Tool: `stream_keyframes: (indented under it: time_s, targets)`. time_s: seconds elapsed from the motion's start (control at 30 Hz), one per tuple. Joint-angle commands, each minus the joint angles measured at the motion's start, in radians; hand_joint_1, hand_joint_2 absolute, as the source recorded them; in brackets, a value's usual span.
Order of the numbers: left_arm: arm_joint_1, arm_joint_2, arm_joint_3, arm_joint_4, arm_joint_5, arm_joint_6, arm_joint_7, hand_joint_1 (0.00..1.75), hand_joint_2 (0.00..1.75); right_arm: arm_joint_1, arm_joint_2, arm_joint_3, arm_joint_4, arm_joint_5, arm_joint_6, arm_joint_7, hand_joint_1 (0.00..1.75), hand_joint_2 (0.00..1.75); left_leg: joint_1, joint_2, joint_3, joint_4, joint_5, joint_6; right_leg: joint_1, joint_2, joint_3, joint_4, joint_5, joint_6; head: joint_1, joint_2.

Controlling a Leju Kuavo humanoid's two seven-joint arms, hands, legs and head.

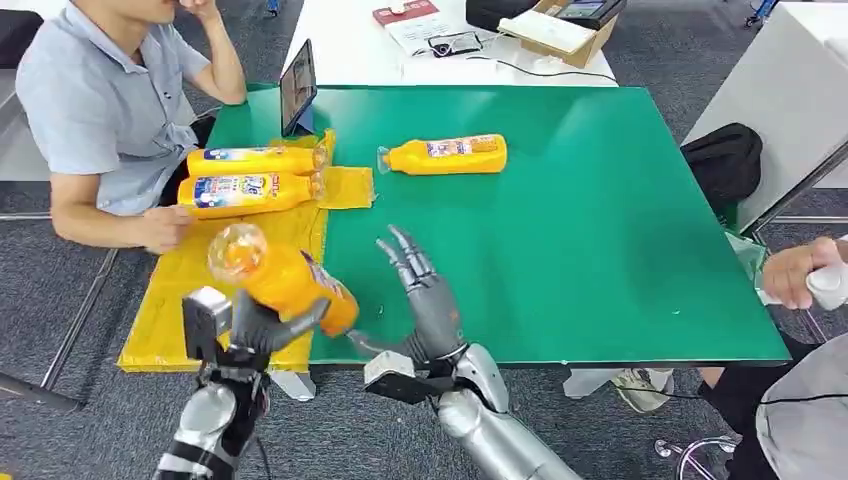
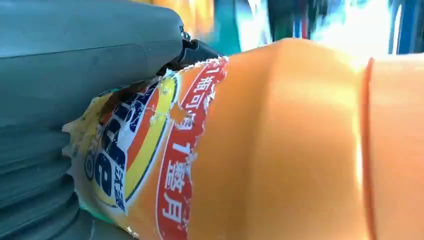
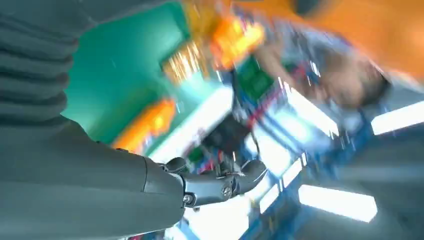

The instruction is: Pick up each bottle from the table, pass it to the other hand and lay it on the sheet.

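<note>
My left hand point(image 1: 262, 326) grips an orange bottle point(image 1: 283, 277) above the near edge of the yellow sheet point(image 1: 190, 275), its clear cap tilted up and away. Close up, the bottle point(image 2: 280, 145) shows a torn label against my left hand point(image 2: 75, 90). My right hand point(image 1: 425, 295) hovers open just right of the bottle, fingers spread and apart from it. The right hand point(image 3: 100, 170) appears again in its blurred wrist view. Two orange bottles point(image 1: 255, 159) point(image 1: 250, 192) lie side by side on the sheet's far end. Another orange bottle point(image 1: 446, 155) lies on the green table point(image 1: 600, 240).
A person point(image 1: 110, 110) sits at the table's left, one hand point(image 1: 165, 228) resting on the sheet. A tablet point(image 1: 298, 88) stands at the far left of the table. Another person's hand point(image 1: 800, 275) is at the right edge. A white table point(image 1: 370, 45) with boxes lies beyond.
</note>
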Motion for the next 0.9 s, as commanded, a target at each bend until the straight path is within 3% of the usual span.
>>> stream_keyframes:
  time_s: [0.03,0.23,0.33,0.47,0.63,0.77,0.9]
  targets:
    - [-0.251,0.016,0.072,0.319,-0.415,0.371,-0.002,1.75,1.75,0.063,-0.033,-0.052,-0.259,-0.012,-0.038,0.001,0.00,0.00,0.000,-0.003,0.001,0.000,0.000,-0.001,0.000,-0.004,0.002,0.001,-0.001,-0.001,0.000,0.000]
    - [-0.336,0.033,0.038,0.462,-0.666,0.445,0.072,1.75,1.75,0.083,-0.024,-0.066,-0.312,-0.090,-0.038,0.001,0.00,0.00,0.000,-0.003,0.003,0.000,0.000,-0.001,0.000,-0.003,0.004,0.001,-0.002,-0.002,0.000,0.000]
    - [-0.385,0.035,0.011,0.553,-0.740,0.384,0.128,1.75,1.75,0.082,-0.035,-0.035,-0.299,-0.145,-0.038,0.001,0.00,0.00,0.000,-0.002,0.001,0.000,0.001,-0.001,0.000,-0.002,0.002,0.000,-0.001,-0.001,0.000,0.000]
    - [-0.470,0.050,-0.122,0.729,-0.936,0.223,0.212,1.75,1.75,0.086,-0.067,-0.015,-0.307,-0.203,-0.023,0.001,0.00,0.00,0.000,-0.004,0.003,0.000,0.000,-0.001,0.001,-0.005,0.005,0.001,-0.002,-0.002,0.000,0.000]
    - [-0.498,0.045,-0.181,0.785,-1.017,0.175,0.248,1.75,1.75,0.092,-0.078,-0.042,-0.326,-0.213,-0.011,0.001,0.00,0.00,0.000,-0.003,0.002,0.000,0.000,-0.001,0.000,-0.003,0.003,0.000,-0.001,-0.001,0.000,0.000]
    - [-0.541,-0.002,-0.209,0.884,-1.031,-0.005,0.276,1.75,1.75,0.098,-0.065,-0.077,-0.320,-0.197,0.049,0.001,0.00,0.00,0.000,-0.002,0.002,0.000,0.000,-0.001,0.000,-0.003,0.003,0.000,-0.001,-0.001,0.000,0.000]
    - [-0.538,-0.009,-0.248,0.913,-1.079,0.016,0.322,1.75,1.75,0.096,-0.068,-0.055,-0.309,-0.169,0.071,0.001,0.00,0.00,0.000,-0.002,0.005,0.001,-0.001,-0.001,0.001,-0.003,0.006,0.001,-0.003,-0.002,0.000,0.000]
